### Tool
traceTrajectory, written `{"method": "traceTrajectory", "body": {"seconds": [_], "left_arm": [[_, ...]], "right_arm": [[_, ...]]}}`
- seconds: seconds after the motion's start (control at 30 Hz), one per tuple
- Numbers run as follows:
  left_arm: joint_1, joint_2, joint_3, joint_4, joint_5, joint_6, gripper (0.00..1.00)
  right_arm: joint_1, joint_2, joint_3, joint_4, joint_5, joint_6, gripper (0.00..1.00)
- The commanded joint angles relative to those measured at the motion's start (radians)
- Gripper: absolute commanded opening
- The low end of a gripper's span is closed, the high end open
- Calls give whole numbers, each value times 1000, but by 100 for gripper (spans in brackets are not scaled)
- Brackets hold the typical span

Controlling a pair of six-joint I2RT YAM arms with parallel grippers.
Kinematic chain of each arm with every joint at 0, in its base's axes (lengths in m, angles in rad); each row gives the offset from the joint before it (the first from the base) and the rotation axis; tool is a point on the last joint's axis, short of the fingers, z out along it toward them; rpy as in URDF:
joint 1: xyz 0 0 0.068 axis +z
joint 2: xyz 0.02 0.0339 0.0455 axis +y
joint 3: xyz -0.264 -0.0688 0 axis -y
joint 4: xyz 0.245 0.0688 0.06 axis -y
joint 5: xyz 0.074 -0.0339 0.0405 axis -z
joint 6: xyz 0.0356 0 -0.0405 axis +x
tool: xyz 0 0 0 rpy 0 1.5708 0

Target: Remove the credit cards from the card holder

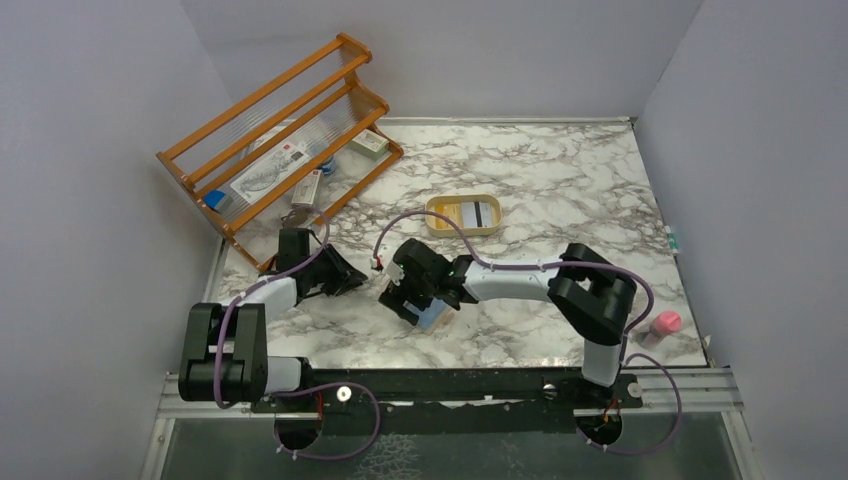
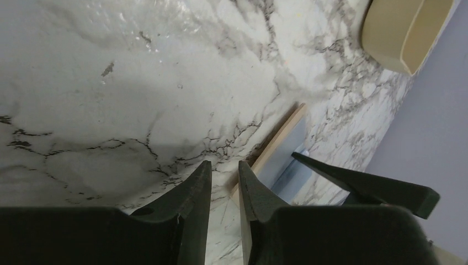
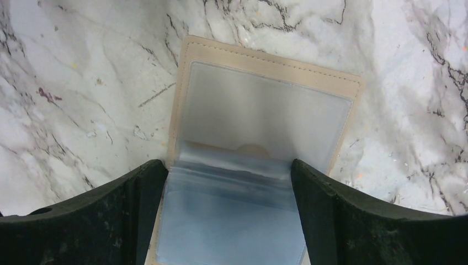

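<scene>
Two grippers low over the marble tabletop [image 1: 560, 180], close to the near edge. Nearest, right gripper [image 3: 227, 163] spread wide, released, its black fingers [image 3: 132, 199] standing at the two side edges of the card holder [image 3: 259, 110]; pressing on it or only beside it, cannot tell. Card holder lying open and flat on the tabletop, tan border outside, clear sleeves inside with only light blue lining seen through them, and a small round tan spot at the fold. Just to the left of the card holder and apart from it, left gripper [image 2: 223, 174], fingers almost together with a thin gap, clenched on nothing, tips toward bare marble. Near the right edge, well apart from all this, a small pink object [image 1: 665, 322]. Farther back, about the middle of the tabletop, a cream oval tray [image 1: 465, 232] with the credit cards [image 1: 470, 214] lying flat in it: a pale yellowish part at left, a white part with a dark stripe at right. Farthest, at the back left corner, an orange wooden rack [image 1: 270, 87] with some small packets and a printed sheet on its shelves.
</scene>
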Motion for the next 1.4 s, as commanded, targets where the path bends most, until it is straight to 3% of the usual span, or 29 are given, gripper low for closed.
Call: {"method": "traceTrajectory", "body": {"seconds": [0.0, 0.23, 0.33, 0.7, 1.23, 1.37], "left_arm": [[5, 60, 3, 38, 113, 30, 25], [-67, -9, -101, 207, 84, -99, 28], [-83, -45, -173, 329, 54, -189, 37], [-186, 55, -249, 633, 10, -327, 41], [-219, 155, -287, 785, -24, -420, 40], [-222, 155, -297, 808, -24, -434, 35]], "right_arm": [[-67, 10, -100, -62, -108, -203, 90], [-121, -28, -116, -36, -186, -220, 90], [-123, -16, -97, -37, -220, -215, 90], [-122, 14, -57, -30, -273, -206, 90], [-122, 13, -70, -22, -257, -187, 90], [-122, 15, -71, -20, -254, -184, 90]]}}
